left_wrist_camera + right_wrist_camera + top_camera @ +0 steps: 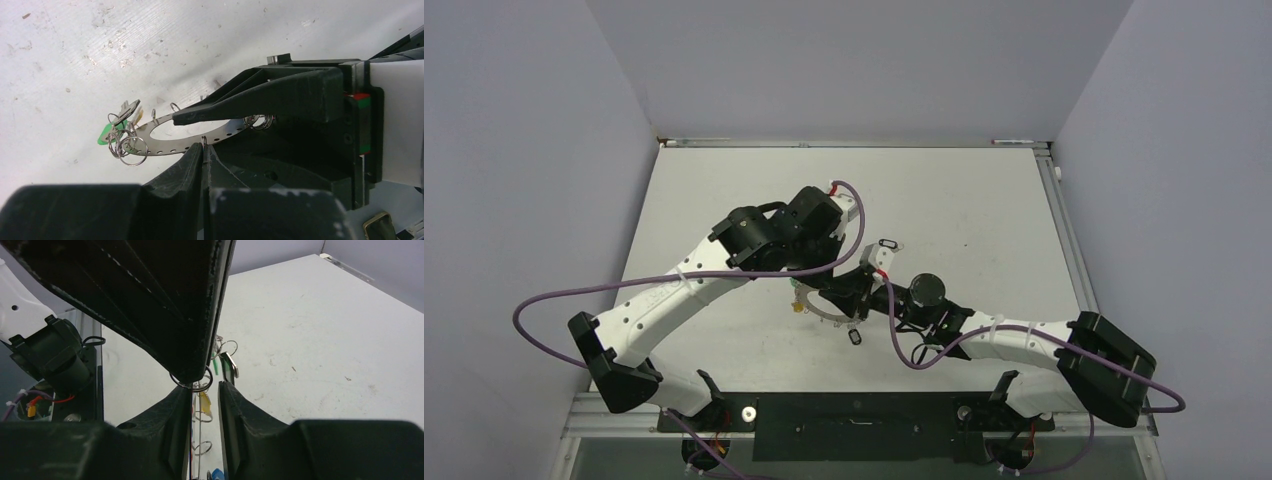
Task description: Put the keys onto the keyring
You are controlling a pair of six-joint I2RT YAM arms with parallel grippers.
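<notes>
Here the keyring (170, 148) sits between my two arms near the middle of the table (984, 220). My left gripper (202, 152) is closed tight at its near rim, both fingers pressed together with a small wire loop pinched at their tips.

My right gripper (206, 388) comes at the keyring from the other side. In the right wrist view the keyring's flat band shows edge-on in the gap between my fingers, lying against one finger with bare space beside the other. So those jaws stand a little apart and are not clamped on it. The small wire loop (192, 383) sits right at the fingertips, just under the tip of my left gripper.

In the left wrist view one right finger (280, 92) stretches across above the keyring's wide centre hole.

Some keys hang on the rim:
- A green-tagged key (104, 136) hangs at the end farthest from my right gripper, bunched with a few split rings (129, 149).
- A yellow tag (204, 402) and a blue tag (216, 474) show along the rim in the right wrist view.

One dark-tagged key lies loose on the table beyond the keyring (889, 244), and one hangs from the rim nearer my bases (856, 337).
</notes>
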